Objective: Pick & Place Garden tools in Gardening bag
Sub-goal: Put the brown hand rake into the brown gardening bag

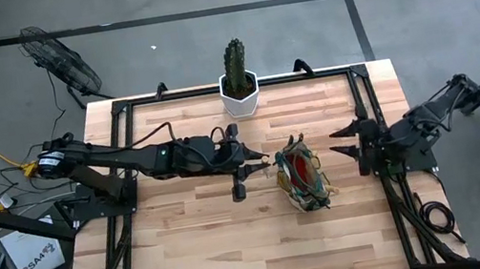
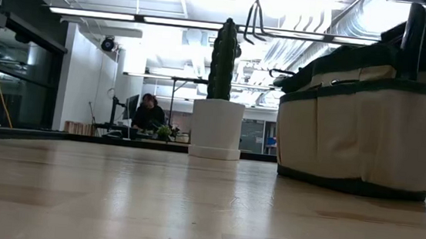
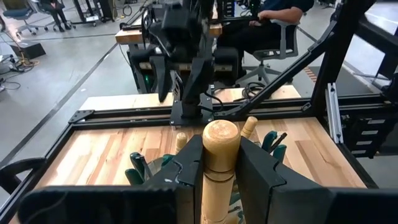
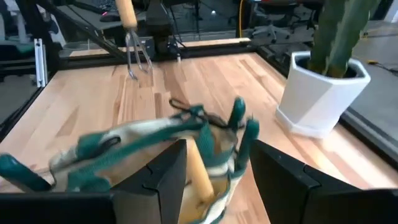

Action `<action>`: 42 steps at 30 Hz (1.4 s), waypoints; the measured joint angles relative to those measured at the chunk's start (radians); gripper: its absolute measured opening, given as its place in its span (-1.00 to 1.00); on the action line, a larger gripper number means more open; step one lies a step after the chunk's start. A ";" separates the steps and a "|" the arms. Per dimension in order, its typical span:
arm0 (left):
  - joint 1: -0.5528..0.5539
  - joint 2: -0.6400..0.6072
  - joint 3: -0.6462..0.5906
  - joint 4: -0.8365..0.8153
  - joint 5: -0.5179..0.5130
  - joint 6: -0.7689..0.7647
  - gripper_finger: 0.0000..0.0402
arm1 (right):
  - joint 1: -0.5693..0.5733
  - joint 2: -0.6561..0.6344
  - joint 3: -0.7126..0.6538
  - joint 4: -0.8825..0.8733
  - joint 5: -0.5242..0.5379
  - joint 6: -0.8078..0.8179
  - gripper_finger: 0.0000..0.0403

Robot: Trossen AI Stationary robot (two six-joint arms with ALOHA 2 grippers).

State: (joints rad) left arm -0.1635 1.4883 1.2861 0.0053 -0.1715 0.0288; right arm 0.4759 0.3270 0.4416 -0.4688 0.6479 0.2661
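Note:
The olive and tan gardening bag (image 1: 303, 179) stands on the table right of centre. In it are a red glove (image 1: 300, 165), wooden handles (image 3: 249, 126) and green handles (image 4: 239, 115). My left gripper (image 1: 264, 162) reaches in level from the table's left, just left of the bag, and is shut on the mini rake (image 4: 132, 43). The rake's tines (image 2: 254, 19) hang above the table. My right gripper (image 1: 338, 141) stands open just right of the bag, pointing at it, with nothing between its fingers. My left gripper pinches the rake's wooden handle (image 3: 219, 155) between its two fingers, just below the rounded free end. The fingers come level from the table's left and lie across the handle. The rake hangs upright, tines down, clear of the table.
A green cactus in a white hexagonal pot (image 1: 240, 94) stands at the far edge, behind the bag. Black frame rails (image 1: 364, 95) border the table. A fan (image 1: 62, 58) stands off the far left corner. A person (image 3: 273, 25) sits beyond the table's right side.

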 joint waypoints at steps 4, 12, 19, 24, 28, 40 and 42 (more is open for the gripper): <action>0.000 0.000 0.000 0.000 0.000 0.000 -0.70 | 0.000 -0.092 -0.083 0.101 -0.038 -0.017 -0.17; 0.000 0.000 0.000 0.011 -0.004 0.010 -0.70 | -0.001 -0.222 -0.253 0.252 -0.042 -0.023 -0.17; 0.000 0.000 0.000 0.021 -0.003 0.019 -0.70 | -0.001 -0.276 -0.310 0.303 -0.011 -0.026 -0.17; 0.000 0.000 0.000 0.021 -0.002 0.027 -0.70 | -0.001 -0.290 -0.310 0.315 -0.034 -0.035 -0.17; 0.000 0.000 0.000 0.022 -0.001 0.033 -0.70 | -0.001 -0.290 -0.311 0.349 -0.087 -0.045 -0.17; 0.000 0.000 0.000 0.021 0.006 0.038 -0.70 | -0.071 -0.290 -0.431 0.662 -0.205 -0.159 -0.17; 0.000 0.000 0.000 0.022 0.006 0.042 -0.70 | -0.113 -0.290 -0.431 0.682 -0.281 -0.163 -0.17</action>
State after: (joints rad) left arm -0.1632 1.4883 1.2861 0.0269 -0.1657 0.0712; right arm 0.3626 0.0372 0.0105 0.2136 0.3672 0.1033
